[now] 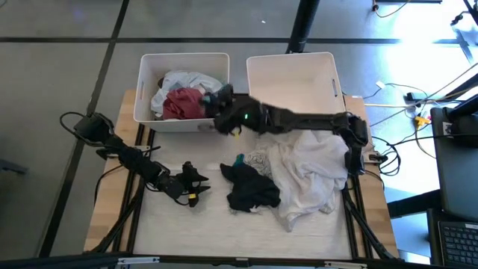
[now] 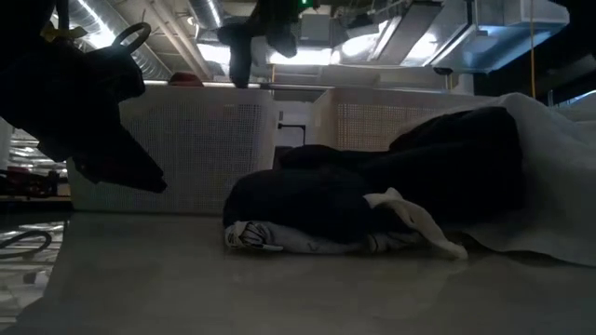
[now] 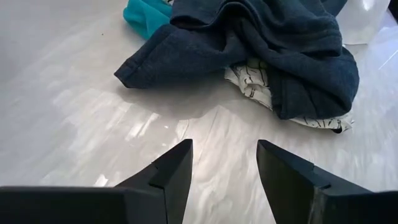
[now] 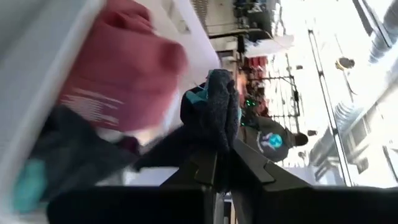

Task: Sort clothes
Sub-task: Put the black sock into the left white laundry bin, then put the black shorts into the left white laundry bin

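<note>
Just ahead of the black left gripper (image 3: pixel 224 165) lies a dark navy garment (image 3: pixel 261 50). Past it, farther from that gripper, shows a bright teal piece (image 3: pixel 144 14), and under it a white cloth with thin black line markings (image 3: pixel 255 84). The counter (image 3: pixel 81 124) there is glossy pale grey. The black right gripper (image 4: pixel 224 165) pinches a speckled dark grey sock (image 4: pixel 219 109), beside a maroon garment (image 4: pixel 118 71).

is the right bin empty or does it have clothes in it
Empty: the high view shows only bare white floor inside the right bin, while the left bin holds maroon and light garments.
</note>
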